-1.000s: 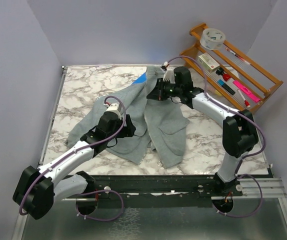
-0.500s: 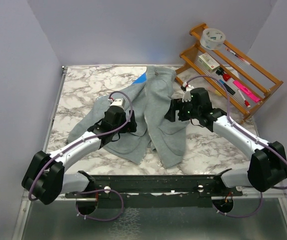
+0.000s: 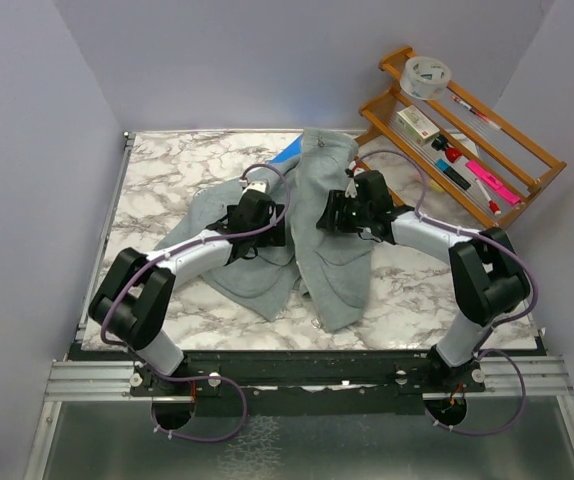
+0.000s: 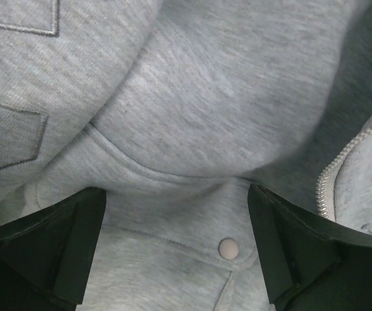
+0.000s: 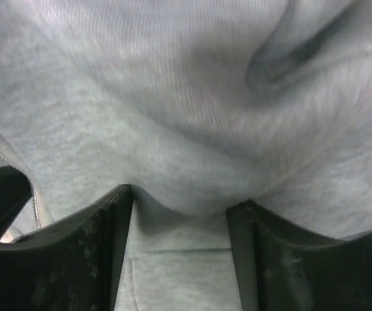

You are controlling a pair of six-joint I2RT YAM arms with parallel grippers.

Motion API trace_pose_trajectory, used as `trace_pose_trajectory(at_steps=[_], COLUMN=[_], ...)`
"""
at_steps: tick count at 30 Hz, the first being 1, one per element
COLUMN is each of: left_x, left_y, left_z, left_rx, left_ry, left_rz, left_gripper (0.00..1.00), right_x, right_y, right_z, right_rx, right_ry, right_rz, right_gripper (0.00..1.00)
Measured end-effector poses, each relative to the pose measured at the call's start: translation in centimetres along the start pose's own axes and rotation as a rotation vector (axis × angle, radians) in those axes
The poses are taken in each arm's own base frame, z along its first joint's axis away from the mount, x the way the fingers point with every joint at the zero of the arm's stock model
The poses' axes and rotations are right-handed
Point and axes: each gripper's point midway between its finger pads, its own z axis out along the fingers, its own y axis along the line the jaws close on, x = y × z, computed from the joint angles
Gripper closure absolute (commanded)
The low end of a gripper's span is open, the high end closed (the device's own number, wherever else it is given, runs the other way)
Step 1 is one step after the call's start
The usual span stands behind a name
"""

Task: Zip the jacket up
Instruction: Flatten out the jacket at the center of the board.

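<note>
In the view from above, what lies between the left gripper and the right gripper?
Only the jacket: a strip of its grey fabric fills the gap between the left gripper and the right gripper. The top view shows it.

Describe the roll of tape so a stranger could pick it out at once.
Look past the far right corner of the marble table to the slanted wooden rack. On its topmost shelf sits the clear tape roll, the only ring-shaped thing there; its neighbours are a small box and slim markers.
</note>
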Motion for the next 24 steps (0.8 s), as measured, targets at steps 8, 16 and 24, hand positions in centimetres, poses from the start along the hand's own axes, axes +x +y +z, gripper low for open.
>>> trace_pose_trajectory(at_steps=[8,16,24], left_x=[-0.6,-1.2,-1.3], left_y=[2.1,5.6,6.9], left_z=[3.0,3.4,1.8], left_rx=[-0.051,-0.03,0.0], left_ry=[0.018,-0.01,-0.06], left_rz=[-0.066,-0.26,-0.355], left_gripper=[0.78,0.98,0.81], right_x=[-3.7,-5.9,-6.4], right_y=[-2.3,-6.5,-7.1], right_z=[1.2,0.2,-0.6], right_rx=[0.089,0.158,0.122], right_ry=[-0.124,-0.182,-0.183], right_rz=[0.072,0.147,0.145], right_gripper=[0.92,1.0,0.78])
